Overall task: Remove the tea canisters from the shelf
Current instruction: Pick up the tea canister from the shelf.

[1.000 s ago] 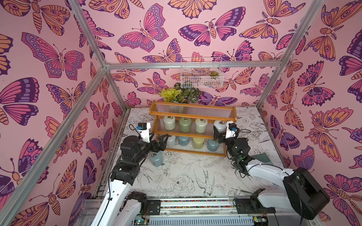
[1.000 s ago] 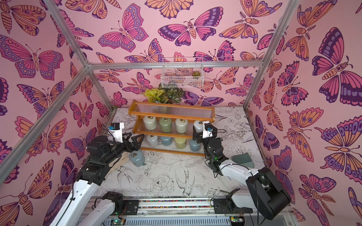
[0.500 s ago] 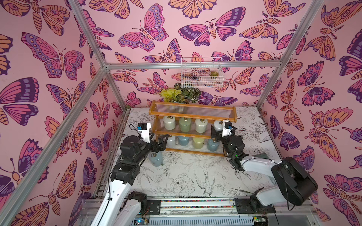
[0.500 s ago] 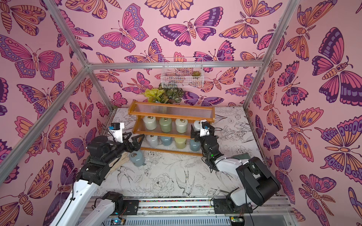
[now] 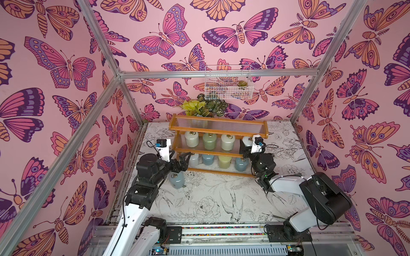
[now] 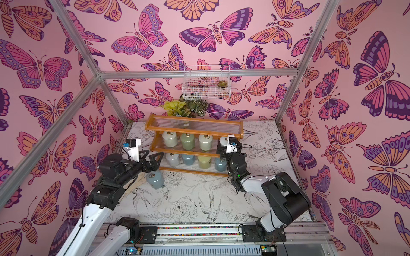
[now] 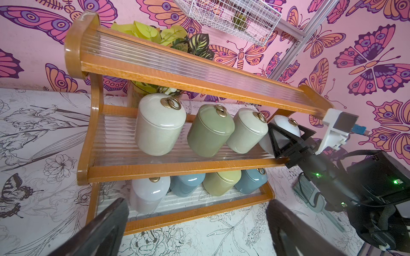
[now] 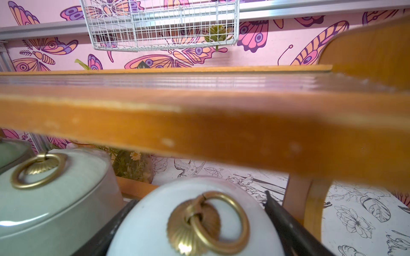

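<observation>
White glazed canister (image 7: 280, 124) stands upright at the right end of the middle tier of the shelf (image 7: 177, 170), long axis vertical, gold ring pull facing up, with the right gripper (image 7: 289, 136) closing around its sides. Lifted straight up, the lid would likely strike the top tier's rail (image 8: 199, 124), and the glossy body may slip. The left gripper (image 5: 185, 155) hangs spread apart and empty.
</observation>
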`<state>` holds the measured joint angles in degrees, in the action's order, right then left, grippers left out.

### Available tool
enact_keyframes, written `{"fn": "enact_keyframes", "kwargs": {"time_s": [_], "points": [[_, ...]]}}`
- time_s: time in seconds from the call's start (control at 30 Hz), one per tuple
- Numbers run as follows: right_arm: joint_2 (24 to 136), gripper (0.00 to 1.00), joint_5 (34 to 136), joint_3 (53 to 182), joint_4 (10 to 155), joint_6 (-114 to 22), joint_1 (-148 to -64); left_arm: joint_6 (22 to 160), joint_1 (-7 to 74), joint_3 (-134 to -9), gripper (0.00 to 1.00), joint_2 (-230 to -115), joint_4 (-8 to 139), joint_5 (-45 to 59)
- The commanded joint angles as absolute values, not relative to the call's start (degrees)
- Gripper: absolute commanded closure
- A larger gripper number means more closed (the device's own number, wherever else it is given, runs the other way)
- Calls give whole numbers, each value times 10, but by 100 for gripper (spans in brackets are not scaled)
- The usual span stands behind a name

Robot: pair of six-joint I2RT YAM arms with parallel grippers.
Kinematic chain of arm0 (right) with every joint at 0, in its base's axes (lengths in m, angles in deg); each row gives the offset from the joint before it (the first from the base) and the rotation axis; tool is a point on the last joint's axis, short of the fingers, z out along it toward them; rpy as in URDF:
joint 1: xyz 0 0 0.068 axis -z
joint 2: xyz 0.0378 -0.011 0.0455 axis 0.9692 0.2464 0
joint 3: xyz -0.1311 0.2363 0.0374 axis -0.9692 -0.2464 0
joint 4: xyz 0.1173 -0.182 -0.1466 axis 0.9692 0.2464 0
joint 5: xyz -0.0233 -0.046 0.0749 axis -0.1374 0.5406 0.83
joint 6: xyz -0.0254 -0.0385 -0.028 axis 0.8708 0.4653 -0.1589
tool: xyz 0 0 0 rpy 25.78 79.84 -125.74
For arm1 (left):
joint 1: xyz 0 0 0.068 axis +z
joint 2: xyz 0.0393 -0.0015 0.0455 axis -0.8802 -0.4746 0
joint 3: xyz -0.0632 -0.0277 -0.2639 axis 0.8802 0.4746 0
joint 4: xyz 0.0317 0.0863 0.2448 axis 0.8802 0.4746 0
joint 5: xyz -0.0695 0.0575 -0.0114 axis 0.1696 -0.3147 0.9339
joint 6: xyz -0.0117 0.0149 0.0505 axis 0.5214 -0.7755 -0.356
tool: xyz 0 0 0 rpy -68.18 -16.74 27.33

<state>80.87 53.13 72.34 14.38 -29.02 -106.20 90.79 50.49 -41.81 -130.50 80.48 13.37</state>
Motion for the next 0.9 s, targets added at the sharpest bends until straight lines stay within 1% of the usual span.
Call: {"fn": "enact_keyframes", "kwargs": {"time_s": [0.0,0.23,0.37,0.73,0.87], "points": [[815,18,525,730,132,-303,-1059,897,503,-423,0,-1297,803,139],[812,28,546,727,134,-300,-1059,897,503,-422,0,-1294,808,127],[798,32,575,725,139,-293,-1059,897,503,-422,0,-1294,809,126],[729,33,676,739,219,-260,-1060,897,503,-422,0,-1295,809,123],[704,33,698,736,235,-265,-1060,898,503,-421,0,-1294,810,122]]}}
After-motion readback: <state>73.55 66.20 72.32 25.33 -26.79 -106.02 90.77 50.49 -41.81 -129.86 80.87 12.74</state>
